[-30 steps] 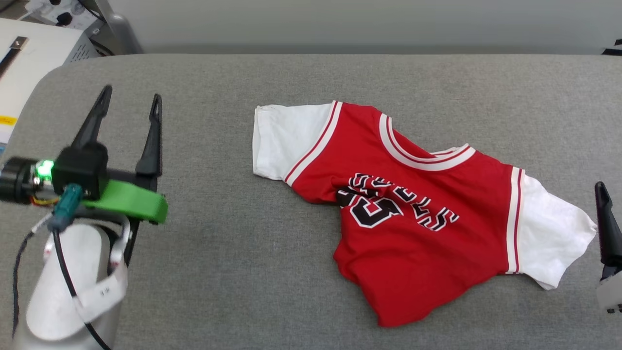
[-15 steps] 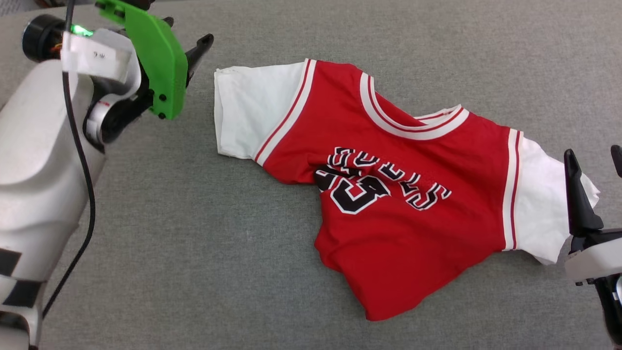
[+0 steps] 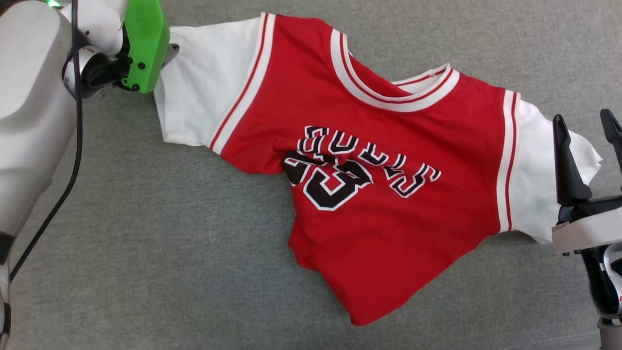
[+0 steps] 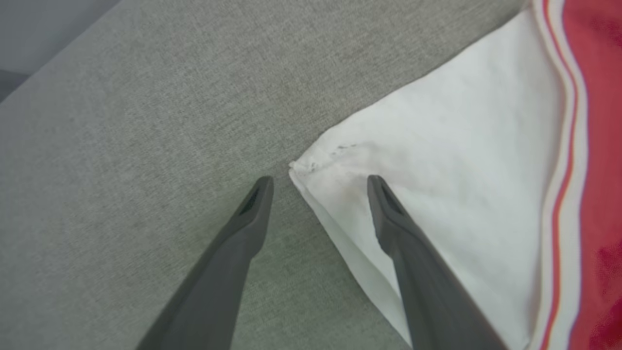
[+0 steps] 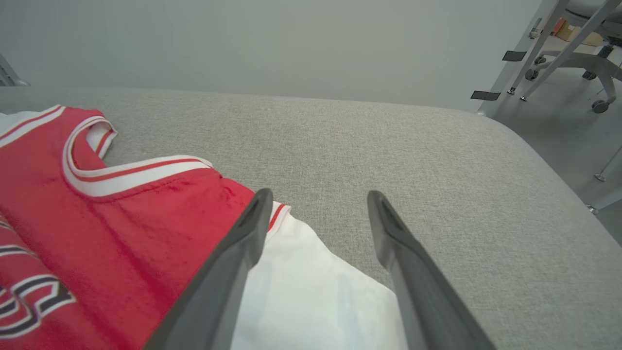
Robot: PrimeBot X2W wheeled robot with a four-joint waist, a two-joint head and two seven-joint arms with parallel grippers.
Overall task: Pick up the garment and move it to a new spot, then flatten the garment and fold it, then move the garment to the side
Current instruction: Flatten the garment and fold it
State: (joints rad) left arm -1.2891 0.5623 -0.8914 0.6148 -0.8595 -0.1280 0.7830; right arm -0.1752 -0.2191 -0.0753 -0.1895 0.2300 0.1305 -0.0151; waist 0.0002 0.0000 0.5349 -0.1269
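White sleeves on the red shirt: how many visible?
2. One white short sleeve of the red jersey shirt by the left gripper, the other by the right gripper.

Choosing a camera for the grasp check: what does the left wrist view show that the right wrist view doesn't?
Left wrist: left end effector, open, at a white sleeve corner of the garment.
Right wrist: right end effector, open, over the other sleeve; striped collar, lettering, wall, chair base.
Both: the garment's red body and the grey table.
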